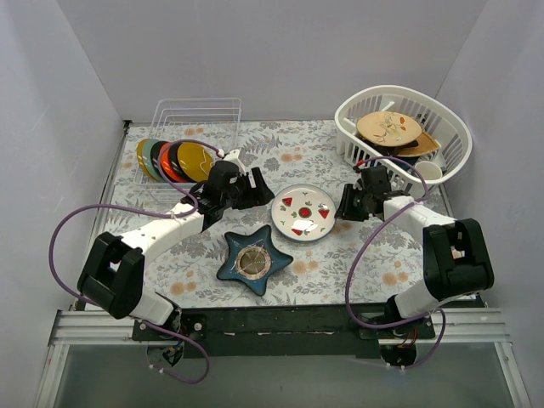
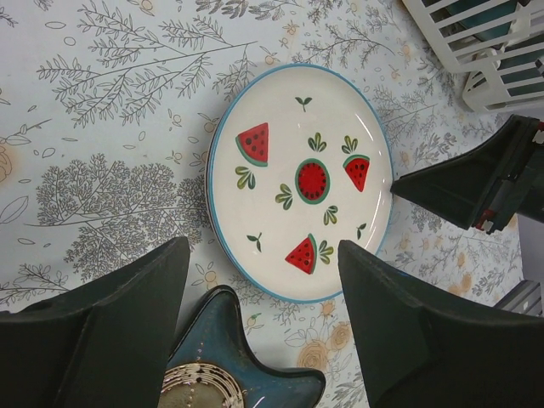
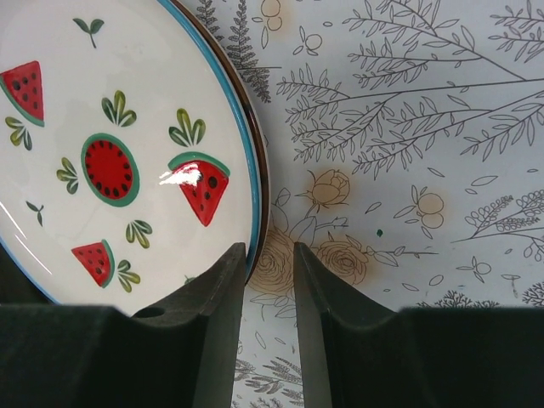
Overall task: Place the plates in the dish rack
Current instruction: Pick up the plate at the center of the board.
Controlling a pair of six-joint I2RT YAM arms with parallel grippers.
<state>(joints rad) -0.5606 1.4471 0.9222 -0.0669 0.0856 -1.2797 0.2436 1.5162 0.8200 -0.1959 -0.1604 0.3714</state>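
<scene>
**Now for the watermelon plate: both claws at its rim, no grip made**

Evidently the loading is partly done. Several plates (image 1: 194, 160) stand on edge in the dish rack (image 1: 200, 110) at the far left of the bench (image 1: 340, 272), yellow, teal and orange-red among them. The watermelon plate (image 1: 303, 212) lies flat mid-bench, well apart from the rack. A dark edge shows just under its rim in the right wrist view. Whether that is a second plate beneath it, I cannot tell.

The left claw (image 2: 263, 331) hangs wide open just short of the plate's left edge, with the dark blue star-shaped dish (image 2: 246, 374) right below it. The right claw (image 3: 270, 323) sits at the opposite rim, its jaws drawn to a narrow slit with the plate's rim and bench pattern showing through. One finger overlaps the plate's edge, and the rim is between them, not yet pinched.

My reading is that the step in hand is picking up this plate. The next move calls for closing the jaws on the low rim, perhaps with one claw bracing or tipping the plate while the other pinches. The plate must then be turned upright for a free slot in the rack. A glazed plate could slide across the bench towards the star-shaped dish. The white basket (image 1: 404, 136) of other dishes is not the target.
</scene>
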